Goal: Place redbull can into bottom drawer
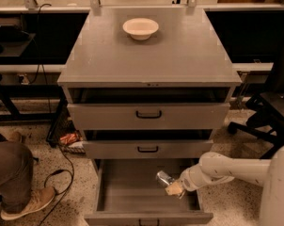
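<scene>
The bottom drawer is pulled out, a deep grey tray with a small dark handle on its front. My gripper reaches in from the right on a white arm and is shut on the redbull can, a small shiny silver can. The can lies tilted, held over the right side of the open drawer, above its floor. The two upper drawers stand slightly open above it.
A cream bowl sits at the back of the cabinet top. A person's leg and shoe are on the floor at the left, beside cables. A dark chair stands at the right.
</scene>
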`<state>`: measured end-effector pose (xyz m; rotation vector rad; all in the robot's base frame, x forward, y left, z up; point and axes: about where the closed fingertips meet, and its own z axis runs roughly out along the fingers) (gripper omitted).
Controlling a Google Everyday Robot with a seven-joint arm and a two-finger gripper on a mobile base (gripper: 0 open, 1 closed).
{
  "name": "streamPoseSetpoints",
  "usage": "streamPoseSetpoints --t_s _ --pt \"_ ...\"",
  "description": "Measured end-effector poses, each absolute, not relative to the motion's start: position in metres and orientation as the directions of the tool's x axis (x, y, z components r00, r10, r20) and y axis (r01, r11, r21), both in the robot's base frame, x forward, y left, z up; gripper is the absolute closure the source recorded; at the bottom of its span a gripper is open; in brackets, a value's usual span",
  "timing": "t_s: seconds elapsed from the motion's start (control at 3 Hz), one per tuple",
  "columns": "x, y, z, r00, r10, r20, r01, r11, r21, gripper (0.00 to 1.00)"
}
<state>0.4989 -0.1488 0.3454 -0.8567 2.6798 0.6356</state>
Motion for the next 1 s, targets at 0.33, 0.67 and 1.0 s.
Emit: streamPoseSetpoints --t_s 0.33,0.67,1.0 --pt "0.508 -0.150 0.290 -0.822 -0.443 -0.357 -0.557 0.755 0.346 1.00" --pt "0.523 -0.140 0.240 -0.823 -0.444 -0.354 -0.559 0.744 0.366 1.00" --pt "0.540 -0.130 0.209 -0.815 -0.450 -0.365 -0.571 0.732 0.373 1.00"
